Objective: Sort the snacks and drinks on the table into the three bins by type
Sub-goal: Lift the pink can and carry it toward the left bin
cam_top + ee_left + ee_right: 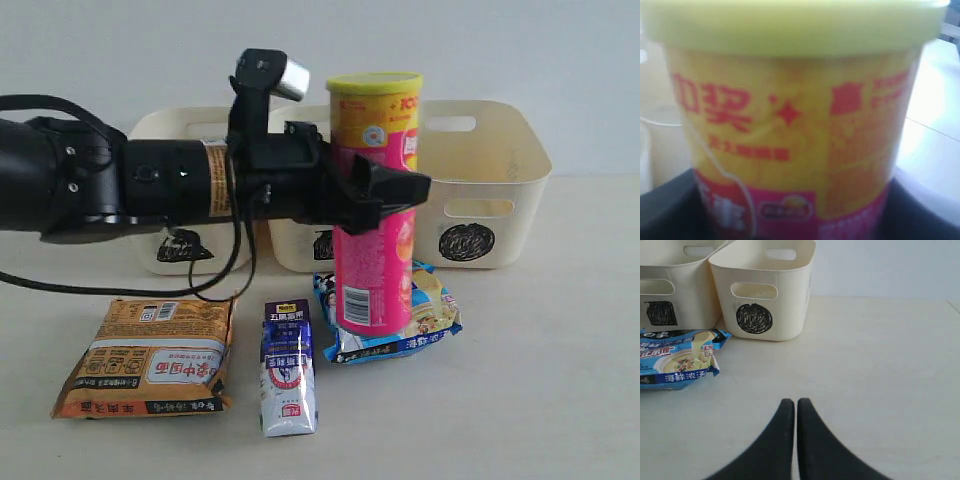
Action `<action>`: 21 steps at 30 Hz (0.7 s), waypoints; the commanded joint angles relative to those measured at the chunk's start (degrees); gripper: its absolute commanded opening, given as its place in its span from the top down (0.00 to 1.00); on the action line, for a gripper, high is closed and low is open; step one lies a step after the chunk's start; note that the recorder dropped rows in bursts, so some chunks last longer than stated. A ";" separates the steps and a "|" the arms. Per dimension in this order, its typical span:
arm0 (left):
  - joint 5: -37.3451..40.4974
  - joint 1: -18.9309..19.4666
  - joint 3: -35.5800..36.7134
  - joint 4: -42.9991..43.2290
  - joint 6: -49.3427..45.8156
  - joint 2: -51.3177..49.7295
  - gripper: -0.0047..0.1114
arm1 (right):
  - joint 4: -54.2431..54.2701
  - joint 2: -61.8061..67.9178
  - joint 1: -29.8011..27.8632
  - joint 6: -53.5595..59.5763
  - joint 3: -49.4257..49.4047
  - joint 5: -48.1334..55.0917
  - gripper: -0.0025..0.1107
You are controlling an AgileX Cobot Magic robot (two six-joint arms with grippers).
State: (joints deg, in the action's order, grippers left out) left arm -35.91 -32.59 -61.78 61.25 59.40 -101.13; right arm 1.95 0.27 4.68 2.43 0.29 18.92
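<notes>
Evidently the left gripper [388,198] grips the pink chip can [372,285] upright for the bins [500,112] at the desk's far edge; the right gripper [792,412] sits closed, empty.

The chip can [375,115] stands upright between the jaws of the left gripper [385,195], one jaw in front of it about halfway up, the other hidden behind. Directly below the jaws, the can's base is over the right noodle packet [437,312], which lies flat on the table [540,380]; whether the two touch cannot be told. Below the jaws and to their left lies the drink pouch [288,370], just beside that packet. Farther left, under the arm [120,190], lies the left noodle packet [150,360]. Behind the jaws three bins stand in a row: the middle bin [295,247] straight behind, the left bin [170,122] behind the arm, the right bin [490,160] behind and to the right. The right gripper [796,410], its jaws pressed together, hovers over the table, with the right bin and right noodle packet well ahead of them.
</notes>
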 commanded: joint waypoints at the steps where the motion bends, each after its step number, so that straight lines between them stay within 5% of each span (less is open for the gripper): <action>1: 2.41 4.39 -0.25 3.58 4.78 2.38 0.92 | -0.13 -0.27 -0.10 0.07 -0.29 -0.48 0.98; 7: 6.95 10.96 -1.30 7.97 10.12 3.78 0.92 | -0.13 -0.27 -0.10 0.07 -0.29 -0.48 0.98; 17: 13.28 15.44 -12.85 38.70 40.55 3.78 0.92 | -0.13 -0.27 -0.10 0.07 -0.29 -0.48 0.98; 21: 14.39 17.12 -16.03 38.70 41.36 3.78 0.92 | -0.13 -0.27 -0.10 0.07 -0.29 -0.48 0.98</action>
State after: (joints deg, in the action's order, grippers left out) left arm -22.99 -16.50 -75.65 98.48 98.23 -98.01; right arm 1.95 0.27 4.68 2.43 0.29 18.92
